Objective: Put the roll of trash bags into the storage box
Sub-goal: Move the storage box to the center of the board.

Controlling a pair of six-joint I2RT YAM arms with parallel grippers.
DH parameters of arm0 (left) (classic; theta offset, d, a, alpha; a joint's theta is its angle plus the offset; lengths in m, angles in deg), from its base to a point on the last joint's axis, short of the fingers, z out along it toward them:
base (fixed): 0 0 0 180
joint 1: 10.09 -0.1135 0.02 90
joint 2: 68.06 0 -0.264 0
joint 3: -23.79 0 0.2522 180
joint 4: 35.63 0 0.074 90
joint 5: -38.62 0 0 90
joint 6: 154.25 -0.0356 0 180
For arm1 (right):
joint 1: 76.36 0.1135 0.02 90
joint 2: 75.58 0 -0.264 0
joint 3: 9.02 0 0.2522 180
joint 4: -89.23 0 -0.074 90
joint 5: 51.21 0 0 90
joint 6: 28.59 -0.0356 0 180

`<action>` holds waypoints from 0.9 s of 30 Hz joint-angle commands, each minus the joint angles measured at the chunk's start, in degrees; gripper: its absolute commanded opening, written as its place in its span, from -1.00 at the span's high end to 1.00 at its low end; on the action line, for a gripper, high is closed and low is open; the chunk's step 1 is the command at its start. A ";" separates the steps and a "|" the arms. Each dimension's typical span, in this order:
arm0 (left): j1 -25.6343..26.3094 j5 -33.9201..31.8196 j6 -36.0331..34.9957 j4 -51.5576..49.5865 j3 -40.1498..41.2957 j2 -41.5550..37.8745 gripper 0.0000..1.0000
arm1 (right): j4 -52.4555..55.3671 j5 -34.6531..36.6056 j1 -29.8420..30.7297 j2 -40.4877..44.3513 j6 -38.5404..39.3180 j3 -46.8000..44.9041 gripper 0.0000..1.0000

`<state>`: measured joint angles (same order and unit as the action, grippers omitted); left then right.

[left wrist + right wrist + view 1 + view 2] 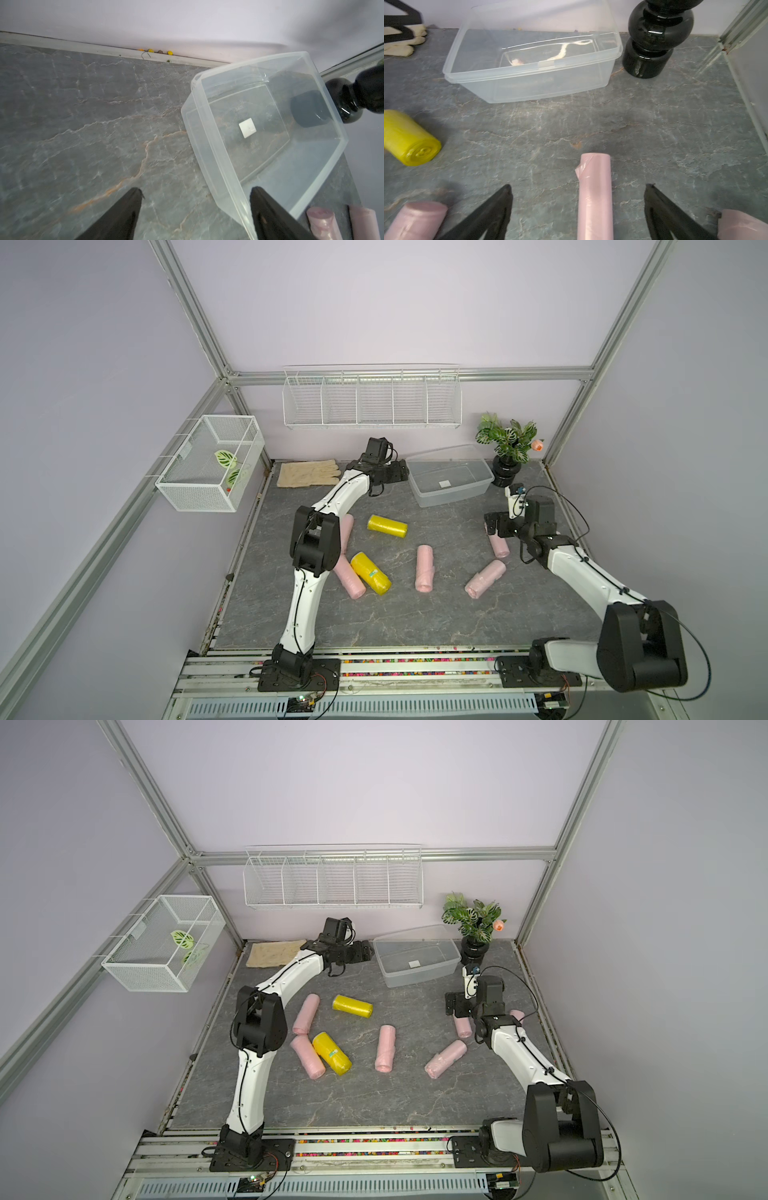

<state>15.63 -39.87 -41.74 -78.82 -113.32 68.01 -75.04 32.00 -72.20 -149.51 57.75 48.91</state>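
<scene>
The storage box (pixel 453 494) (pixel 415 977) is a clear, empty tub at the back of the table, with a white label on its floor. My left gripper (pixel 400 472) (pixel 195 188) hovers open at its left end; a corner of the box (pixel 209 145) lies between the fingers, and nothing is held. My right gripper (pixel 490 527) (pixel 578 186) is open high over a pink roll of trash bags (pixel 595 197) (pixel 499 548), which lies on the table below the fingers, untouched. The box (pixel 529 83) stands beyond it.
More rolls lie on the table: yellow ones (pixel 387 526) (pixel 371 573) and several pink ones (pixel 424 568) (pixel 485 578) (pixel 351 578). A black vase with a plant (pixel 508 472) stands right of the box. A beige glove (pixel 307 473) lies back left. A wire basket (pixel 210 464) and a wire rack (pixel 372 400) hang on the walls.
</scene>
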 commanded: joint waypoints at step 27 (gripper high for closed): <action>5.24 -5.80 -2.64 -8.94 -11.22 10.10 -0.61 | 8.77 -7.70 0.45 4.84 0.36 -2.19 -0.98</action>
<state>20.46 -43.24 -42.51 -84.59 -123.42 77.36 -67.63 26.10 -72.09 -144.99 57.82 45.43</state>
